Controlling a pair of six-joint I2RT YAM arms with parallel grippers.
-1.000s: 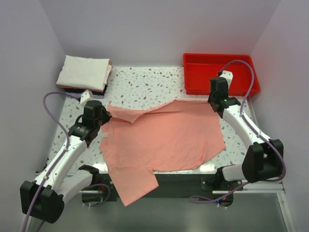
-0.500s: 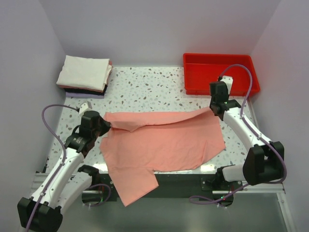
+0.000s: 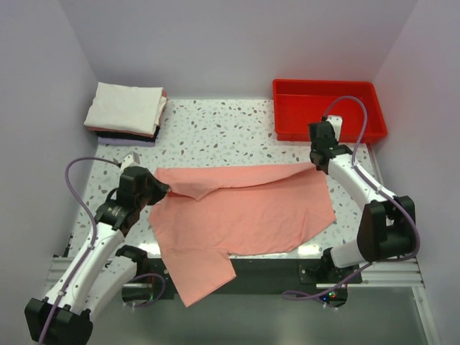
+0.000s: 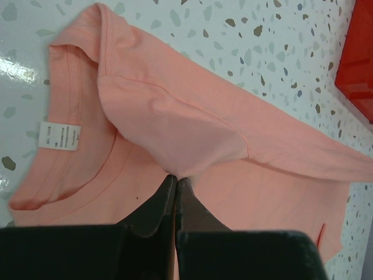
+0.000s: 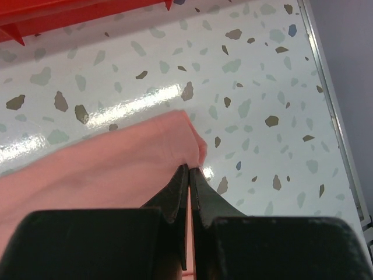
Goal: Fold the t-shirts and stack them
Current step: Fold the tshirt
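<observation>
From above, a salmon-pink cotton t-shirt [image 3: 244,212] lies spread across the near half of the speckled terrazzo table [image 3: 215,129], with one part drooping over the near edge. The left gripper [image 3: 159,188] sits at the shirt's far left corner and the right gripper [image 3: 316,164] at its far right corner. The far edge between them is raised in a long fold turned over the body of the shirt. A stack of folded t-shirts [image 3: 126,109], cream on top and dark beneath, waits in the far left corner, well apart from the spread shirt. A red plastic tray [image 3: 327,108] stands in the far right corner, just beyond the right gripper

In the left wrist view, the jaws are pressed together on a peak of pink cloth that rises off the table. The collar and its white neck label [image 4: 60,136] lie flat to the left

In the right wrist view, the fingers are likewise clamped on a small bunched corner of the shirt, with bare table on the far side of it

This looks like the first lengthwise fold, with stacking not yet begun. The next move probably calls for the right gripper to let go of its corner and take hold again near the same spot, while both grippers stay at the far edge
</observation>
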